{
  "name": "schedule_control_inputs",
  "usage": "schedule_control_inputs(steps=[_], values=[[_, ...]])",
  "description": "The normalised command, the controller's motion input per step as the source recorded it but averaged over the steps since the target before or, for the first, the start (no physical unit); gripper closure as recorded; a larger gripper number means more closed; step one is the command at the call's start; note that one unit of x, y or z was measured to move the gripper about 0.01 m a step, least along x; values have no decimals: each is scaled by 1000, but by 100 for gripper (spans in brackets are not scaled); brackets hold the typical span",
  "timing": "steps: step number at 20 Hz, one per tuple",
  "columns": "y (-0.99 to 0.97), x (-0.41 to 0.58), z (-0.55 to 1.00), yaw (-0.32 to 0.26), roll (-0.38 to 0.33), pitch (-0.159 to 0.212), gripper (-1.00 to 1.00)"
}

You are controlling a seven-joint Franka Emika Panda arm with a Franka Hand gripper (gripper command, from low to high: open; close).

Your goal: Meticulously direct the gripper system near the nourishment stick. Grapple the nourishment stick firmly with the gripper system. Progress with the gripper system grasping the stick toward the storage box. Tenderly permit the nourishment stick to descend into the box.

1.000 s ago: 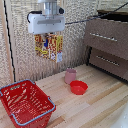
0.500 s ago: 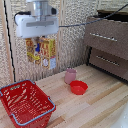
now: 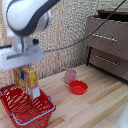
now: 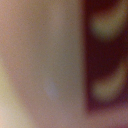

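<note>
Wood table (image 3: 100,105), woven wall (image 3: 70,35), brown cabinet (image 3: 107,45).

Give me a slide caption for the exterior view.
White robot arm's gripper holds yellow-orange snack package above red wire-mesh basket.

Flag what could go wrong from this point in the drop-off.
1. The snack package hangs near the red basket's back rim; released here, it might catch the rim or tip out.
2. The gripper's fingers are hidden and the wrist view is blurred, so grip security can't be checked.
</note>
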Motion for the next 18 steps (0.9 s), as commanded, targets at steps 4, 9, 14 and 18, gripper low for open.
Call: schedule_control_inputs(steps=[4,9,14,18], values=[[-13,107,196,47,-2,-18,-100],[-118,116,835,80,0,-24,-100],[-66,90,726,58,-6,-42,-100],[-49,96,656,31,-37,-33,-100]])
